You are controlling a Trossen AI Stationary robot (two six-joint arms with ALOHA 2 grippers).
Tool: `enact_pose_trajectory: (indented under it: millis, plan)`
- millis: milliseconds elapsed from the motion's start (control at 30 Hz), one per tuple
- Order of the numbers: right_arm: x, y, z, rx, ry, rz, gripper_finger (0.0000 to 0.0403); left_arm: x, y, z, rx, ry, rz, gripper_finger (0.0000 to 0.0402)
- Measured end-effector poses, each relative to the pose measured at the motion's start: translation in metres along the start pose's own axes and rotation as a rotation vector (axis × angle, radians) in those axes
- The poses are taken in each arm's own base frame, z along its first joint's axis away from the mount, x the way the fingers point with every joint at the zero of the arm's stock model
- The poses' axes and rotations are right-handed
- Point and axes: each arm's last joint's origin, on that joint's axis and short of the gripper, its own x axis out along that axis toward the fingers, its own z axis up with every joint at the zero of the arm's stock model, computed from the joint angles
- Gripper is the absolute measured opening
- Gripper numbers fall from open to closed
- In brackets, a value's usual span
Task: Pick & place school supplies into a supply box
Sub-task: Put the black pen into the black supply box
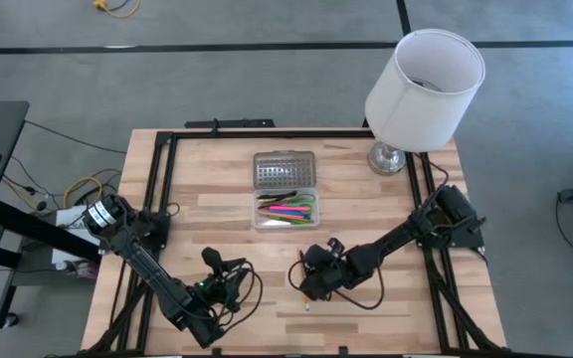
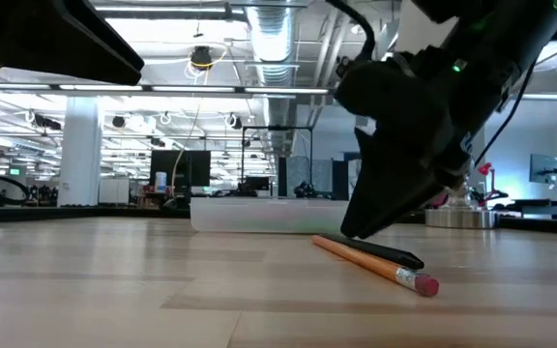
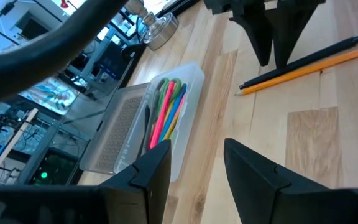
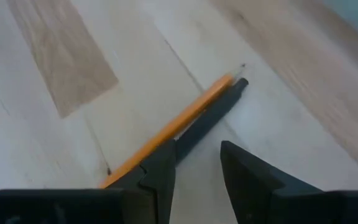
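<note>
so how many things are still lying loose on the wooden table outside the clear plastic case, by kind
orange wooden pencil with a pink eraser: 1
black pen: 1
total: 2
Both lie side by side, right under the open right gripper.

Orange pencil [image 4: 173,127] and black pen [image 4: 207,124]: near ends hidden behind right gripper [image 4: 197,165] fingers in its wrist view. High view: both too small to separate. Supply box [image 3: 160,118] partly hidden by left gripper finger in left wrist view.
</note>
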Motion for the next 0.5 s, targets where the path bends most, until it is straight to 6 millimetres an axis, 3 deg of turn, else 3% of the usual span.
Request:
enact_pose_trajectory:
  millis: [500]
  plan:
    - [0.0063,0.0001,-0.0073,-0.077,0.048,-0.012,0.012,0.0,-0.0002,-0.0004,-0.002,0.013,-0.011,0.0144]
